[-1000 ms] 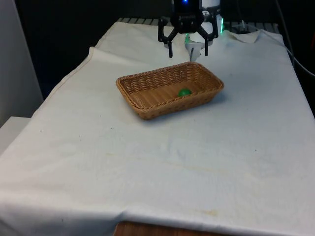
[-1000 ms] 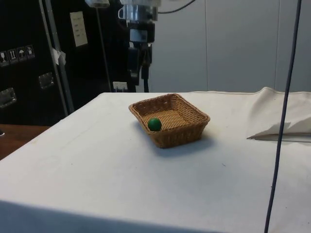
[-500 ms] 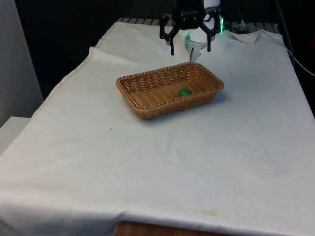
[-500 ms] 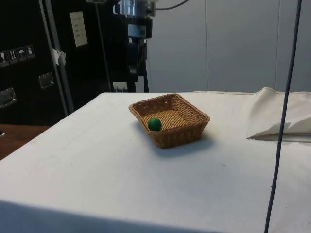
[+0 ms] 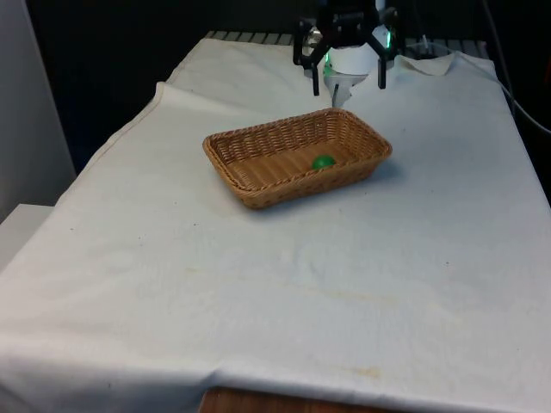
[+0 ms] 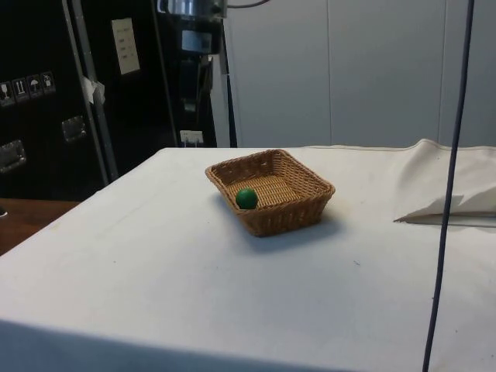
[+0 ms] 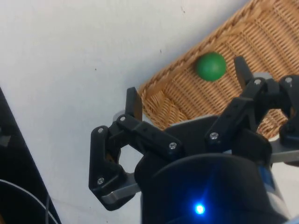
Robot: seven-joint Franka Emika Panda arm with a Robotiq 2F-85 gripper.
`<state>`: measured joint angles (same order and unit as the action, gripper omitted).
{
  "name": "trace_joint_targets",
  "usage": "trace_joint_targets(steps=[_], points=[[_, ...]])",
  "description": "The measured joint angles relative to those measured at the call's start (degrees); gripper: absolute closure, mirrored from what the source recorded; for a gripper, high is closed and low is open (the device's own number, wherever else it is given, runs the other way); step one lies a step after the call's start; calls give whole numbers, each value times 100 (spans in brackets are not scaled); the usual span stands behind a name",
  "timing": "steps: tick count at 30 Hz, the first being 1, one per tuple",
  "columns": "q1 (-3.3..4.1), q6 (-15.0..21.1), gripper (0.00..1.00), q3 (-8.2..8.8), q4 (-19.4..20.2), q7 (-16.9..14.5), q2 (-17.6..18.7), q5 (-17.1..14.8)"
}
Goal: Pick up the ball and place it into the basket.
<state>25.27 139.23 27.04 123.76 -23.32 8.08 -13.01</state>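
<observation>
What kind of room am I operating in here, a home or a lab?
Most likely a lab or test room: a table under a white cloth, dark cabinets with stickers, a hanging cable, and one wicker basket holding a green ball.

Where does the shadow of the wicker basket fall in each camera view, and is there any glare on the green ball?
Front view: the brown woven wicker basket casts a soft shadow on the white cloth toward the front view's right. Side view: the shadow lies beneath the near wall of the basket. Wrist view: the small green ball looks evenly lit, without glare; the open tool is above the basket.
</observation>
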Motion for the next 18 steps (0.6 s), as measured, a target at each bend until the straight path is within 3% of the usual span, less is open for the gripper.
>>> trace_joint_targets(steps=[10,18], points=[[29,-160,0,-86,-126,384,183,350],[29,-275,0,-86,-126,670,264,350]])
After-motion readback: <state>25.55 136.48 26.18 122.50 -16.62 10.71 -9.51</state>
